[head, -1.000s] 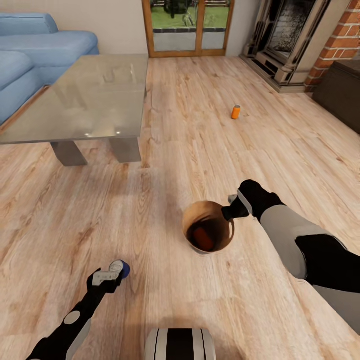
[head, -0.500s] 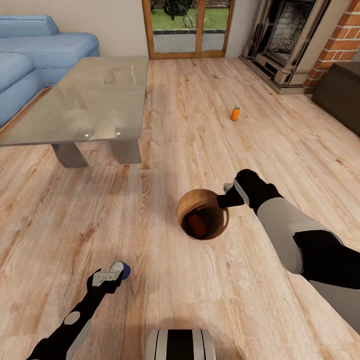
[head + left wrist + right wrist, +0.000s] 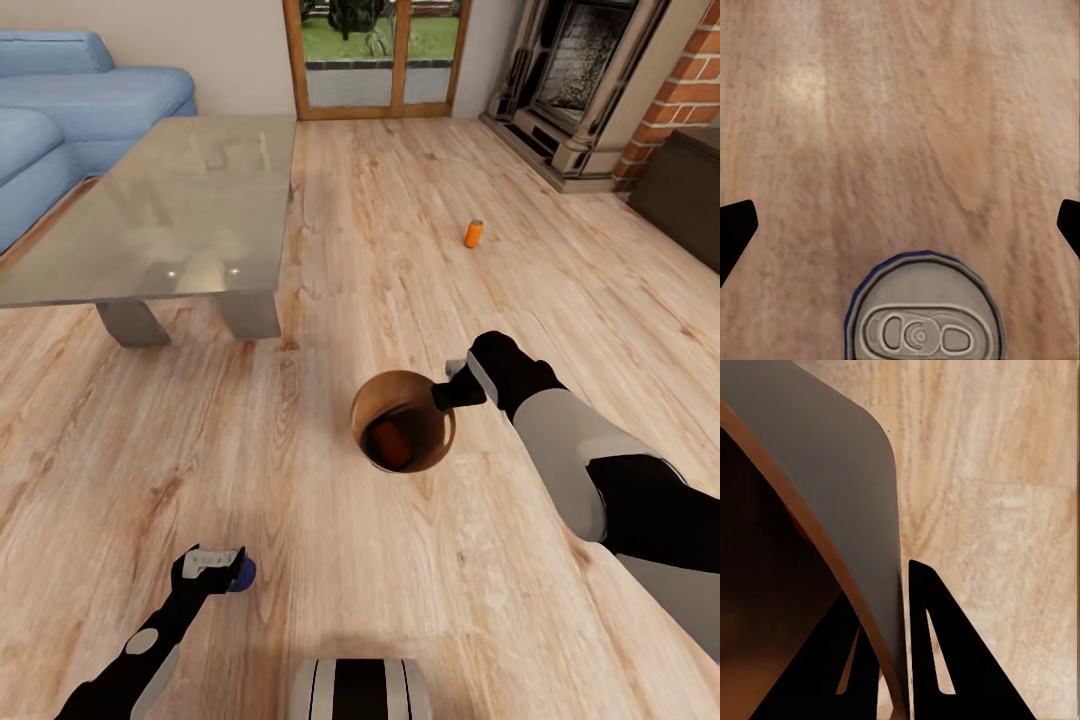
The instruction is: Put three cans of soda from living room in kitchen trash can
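Your right gripper point(image 3: 447, 392) clamps the round wooden bin's rim point(image 3: 400, 379); left gripper point(image 3: 222, 566) wide over the blue can point(image 3: 924, 309). Close on it next.

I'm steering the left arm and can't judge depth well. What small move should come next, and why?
Probably lower the left claw straight down around the blue soda can. The left wrist view shows its fingers wide apart, with the can's silver top between them and upright on the wood floor. The right claw grips the rim of the round wooden bin, one red can inside.
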### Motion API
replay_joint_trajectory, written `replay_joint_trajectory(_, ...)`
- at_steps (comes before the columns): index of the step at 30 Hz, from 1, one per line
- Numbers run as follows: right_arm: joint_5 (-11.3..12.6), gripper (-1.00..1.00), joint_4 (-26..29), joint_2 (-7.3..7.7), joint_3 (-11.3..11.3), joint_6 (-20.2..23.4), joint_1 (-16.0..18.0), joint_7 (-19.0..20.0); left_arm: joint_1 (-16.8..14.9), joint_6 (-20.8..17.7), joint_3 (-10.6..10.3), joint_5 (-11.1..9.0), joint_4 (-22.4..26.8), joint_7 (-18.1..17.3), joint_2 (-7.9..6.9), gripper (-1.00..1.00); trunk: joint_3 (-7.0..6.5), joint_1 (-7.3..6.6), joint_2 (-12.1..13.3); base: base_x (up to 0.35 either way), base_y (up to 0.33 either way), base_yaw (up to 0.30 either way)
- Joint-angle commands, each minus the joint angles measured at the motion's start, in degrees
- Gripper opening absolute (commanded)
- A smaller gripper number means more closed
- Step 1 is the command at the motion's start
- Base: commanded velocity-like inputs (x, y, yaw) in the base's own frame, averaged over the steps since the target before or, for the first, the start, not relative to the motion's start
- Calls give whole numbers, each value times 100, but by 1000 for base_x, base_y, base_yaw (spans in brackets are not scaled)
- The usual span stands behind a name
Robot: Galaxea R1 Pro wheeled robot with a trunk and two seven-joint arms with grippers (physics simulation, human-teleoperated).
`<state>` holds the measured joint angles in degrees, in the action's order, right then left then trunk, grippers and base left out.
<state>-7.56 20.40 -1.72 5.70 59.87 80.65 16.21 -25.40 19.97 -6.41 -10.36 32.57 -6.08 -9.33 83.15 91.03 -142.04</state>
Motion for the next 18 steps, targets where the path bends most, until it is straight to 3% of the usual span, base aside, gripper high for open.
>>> replay_joint_trajectory(1, 141, -100, 1, -2, -21, 13, 2, 14, 0, 0, 0, 0, -3, -2, 0, 100, -1, -1, 0, 128, 0, 0)
replay_joint_trajectory(8, 141, -100, -1, 3, -24, 13, 1, 14, -4, -1, 3, -5, -13, 5, 2, 100, -1, -1, 0, 28, 0, 0)
replay_joint_trajectory(11, 141, -100, -1, 4, -25, 13, 1, 14, -1, -1, 3, -8, -13, 4, 1, 100, 53, 65, -120, 4, 0, 0)
replay_joint_trajectory(18, 141, -100, -1, 2, -25, 13, -5, 14, -1, -1, 0, -2, -13, 2, 1, 100, 208, 83, -129, 1, 0, 0)
